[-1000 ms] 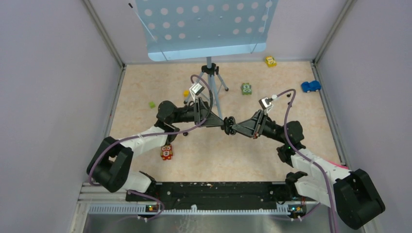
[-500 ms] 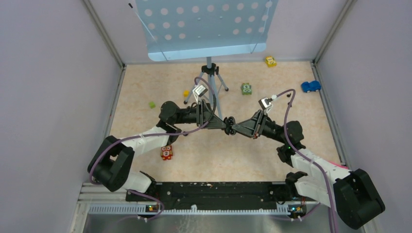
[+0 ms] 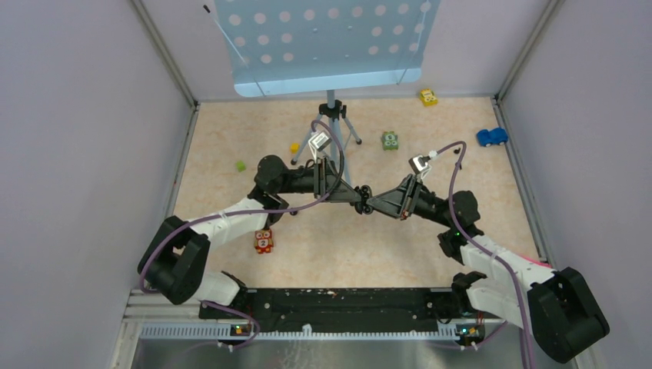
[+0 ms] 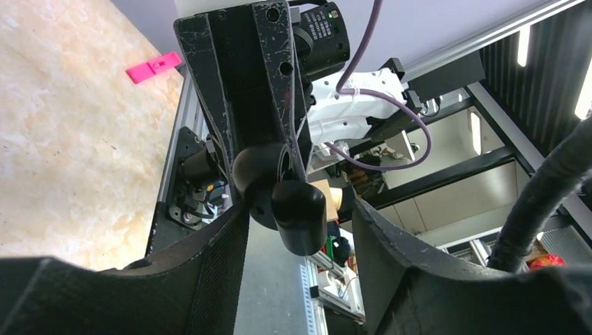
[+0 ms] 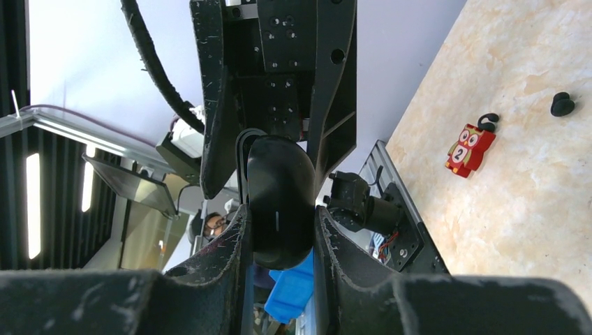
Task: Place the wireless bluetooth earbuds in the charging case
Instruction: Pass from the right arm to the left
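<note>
We open on the table (image 3: 430, 231), a wide pale marbled floor with toys scattered about, and both arms reach in to meet nose to nose above its middle. From overhead that is all we get: the left gripper (image 3: 358, 195) and the right gripper (image 3: 371, 204) tip to tip, and the open charging case between them, black on black.

The right wrist camera settles it. The charging case (image 5: 279, 202) is pinched firmly between the right gripper's pads (image 5: 227, 258), held up off the table, and the lid looks open as far as we can tell. The left wrist view adds something neither of the others gives: the left pads (image 4: 216, 272) stand either side of the case's free end with a gap on both sides — nothing gripped there yet.

Our read is that a handover comes next. To do it well, the left should close firmly on the case. The right needs to keep its clamp firm until the left has the case, and only then open, or the case could slide out.

Smallest last — the right wrist camera finds the wireless bluetooth earbuds (image 5: 562, 105). They lie on the table, one well clear and one touching or just beside the red owl block (image 5: 469, 150), and neither is in the case.
</note>
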{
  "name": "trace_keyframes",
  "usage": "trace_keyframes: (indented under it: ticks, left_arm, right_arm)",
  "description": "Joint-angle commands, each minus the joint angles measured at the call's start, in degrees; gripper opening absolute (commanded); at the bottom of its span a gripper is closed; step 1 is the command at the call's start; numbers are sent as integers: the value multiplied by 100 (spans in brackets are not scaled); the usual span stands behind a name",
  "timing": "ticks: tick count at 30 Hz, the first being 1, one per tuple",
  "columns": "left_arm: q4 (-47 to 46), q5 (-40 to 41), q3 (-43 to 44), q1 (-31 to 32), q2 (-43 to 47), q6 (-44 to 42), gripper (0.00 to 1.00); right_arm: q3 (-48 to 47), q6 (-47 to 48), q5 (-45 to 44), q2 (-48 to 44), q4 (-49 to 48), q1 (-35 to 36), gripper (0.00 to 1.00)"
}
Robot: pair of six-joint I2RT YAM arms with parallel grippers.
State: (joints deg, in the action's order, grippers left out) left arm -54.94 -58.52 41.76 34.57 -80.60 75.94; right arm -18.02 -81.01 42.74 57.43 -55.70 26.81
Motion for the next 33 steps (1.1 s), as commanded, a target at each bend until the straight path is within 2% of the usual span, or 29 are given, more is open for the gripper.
trace_keyframes:
  ticks: [1,8,12,18,20,21,25,27,29,33]
  left_arm:
    - [-46,10,212,43,152,-183,58]
    - [170,5,242,87,187,-311,42]
    - [313,78,234,90,223,-378,38]
    - [380,192,202,88,260,-421,14]
    - [415,201,210,90,272,-428,10]
    - [437,213,207,87,266,-423,14]
    - [436,152,228,92,220,-394,49]
    - [333,164,202,93,212,-272,57]
    - [-118,235,78,76,176,87,58]
    - [-1037,212,-147,75,-10,757,56]
  right_arm:
    - [-286,133,-29,-44,-186,-52,0]
    - [-272,121,-34,87,-274,-53,0]
    - [-253,112,-81,215,-304,-53,0]
    - [-232,126,-125,365,-222,-52,0]
    - [-212,146,-149,353,-208,-53,0]
    - [-198,145,-180,330,-205,-53,0]
    - [-178,176,-213,248,-109,-46,0]
    - [-175,167,-209,234,-114,-48,0]
    - [-166,157,-189,234,-132,-52,0]
    - [-186,156,-162,249,-134,-52,0]
